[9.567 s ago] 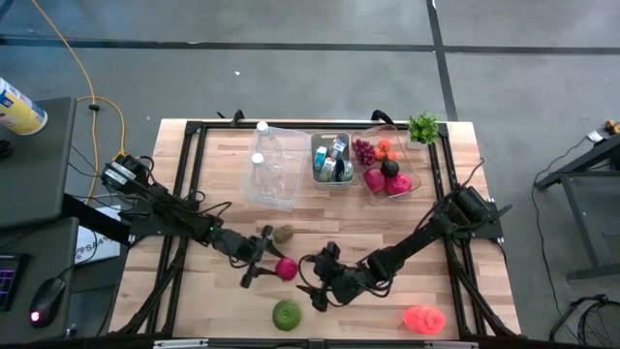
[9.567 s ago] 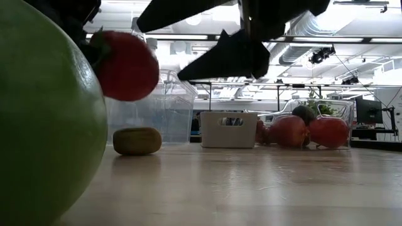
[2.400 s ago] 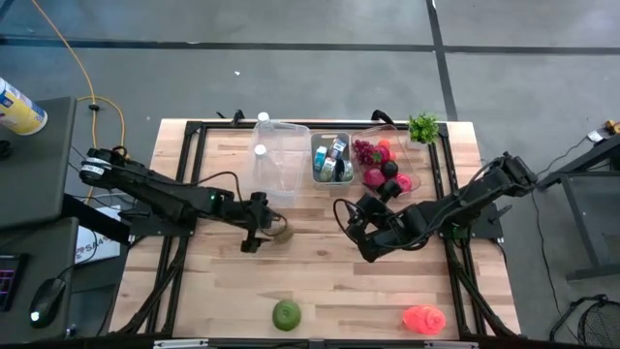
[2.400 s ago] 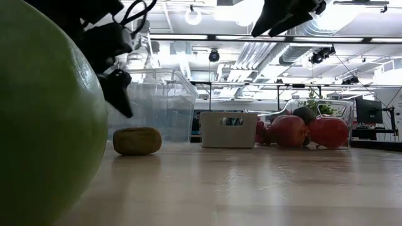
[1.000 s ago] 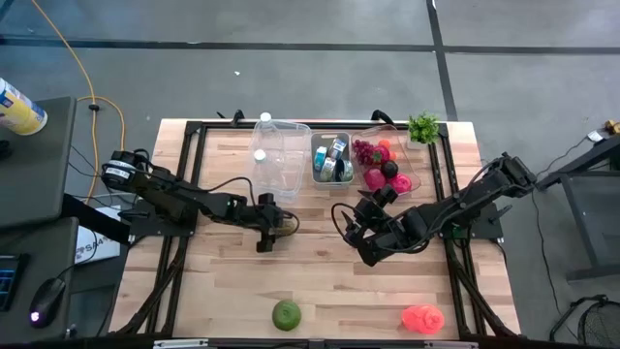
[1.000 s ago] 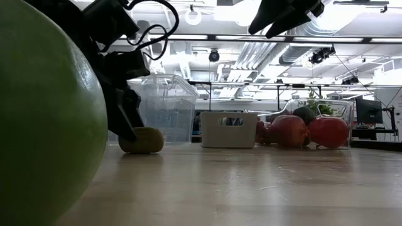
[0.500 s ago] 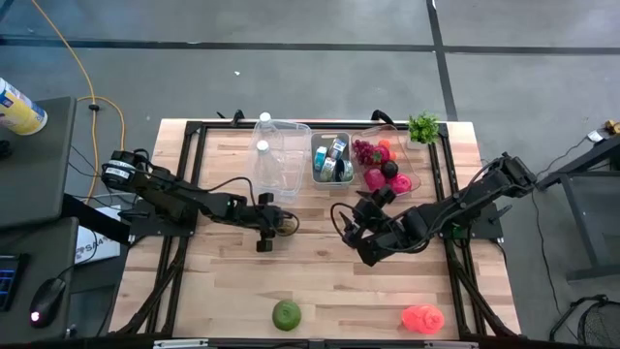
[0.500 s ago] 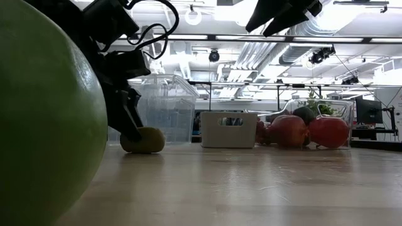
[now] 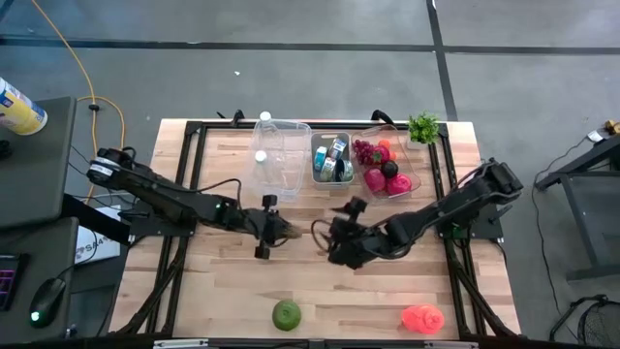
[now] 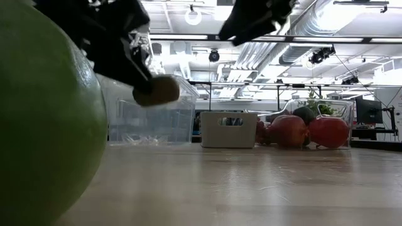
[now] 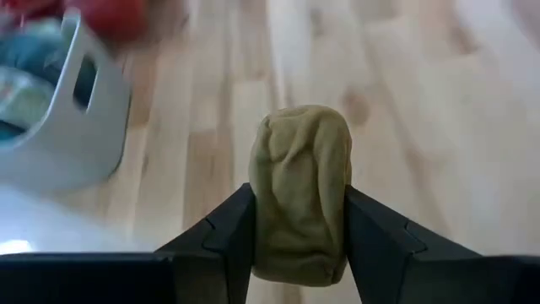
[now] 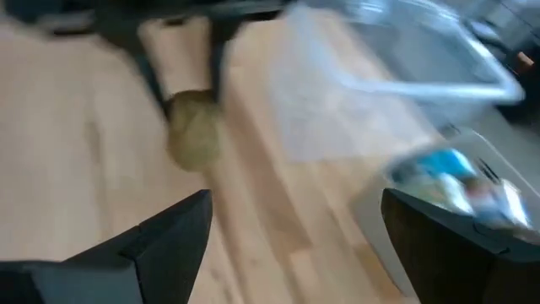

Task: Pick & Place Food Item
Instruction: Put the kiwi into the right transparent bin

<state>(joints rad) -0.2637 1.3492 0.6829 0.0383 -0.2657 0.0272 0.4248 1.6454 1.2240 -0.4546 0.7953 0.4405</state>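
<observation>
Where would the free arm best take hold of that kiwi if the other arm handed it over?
Probably by the kiwi's free end. The left gripper is shut on its lower flanks, holding it off the table, so the rounded end sticking out past the fingers is bare. The right gripper, open and close by, could come from that side and pinch across it.
</observation>
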